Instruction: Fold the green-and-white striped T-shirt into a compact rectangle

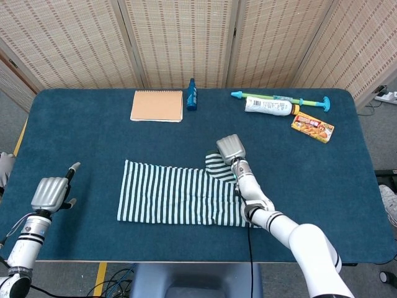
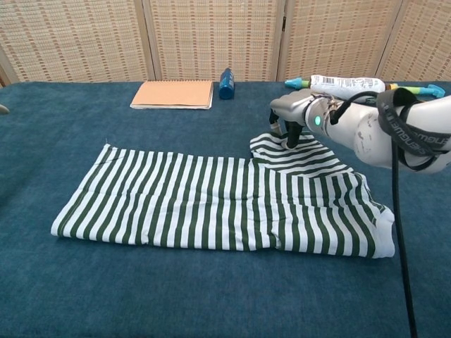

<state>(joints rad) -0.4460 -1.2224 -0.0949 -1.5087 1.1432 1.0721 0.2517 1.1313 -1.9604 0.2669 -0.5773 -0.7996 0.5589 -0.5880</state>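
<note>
T-shirt (image 1: 183,200) flat, long axis left-right

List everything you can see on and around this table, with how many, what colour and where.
Green-and-white striped T-shirt: one, partly folded, flat on the near middle of the table.
Tan spiral notebook: one, far side, left of centre.
Small blue bottle: one, just right of the notebook.
White tube with printed label: one, far right.
Teal and green rod-shaped toy: one, behind the tube.
Orange-yellow food box: one, far right, nearer than the tube.
Dark blue tablecloth: one, covers the table.
Woven folding screens: beige, behind the table.
Right hand: silver, fingers on the shirt's sleeve.
Left hand: silver, near left edge, holding nothing.
</note>
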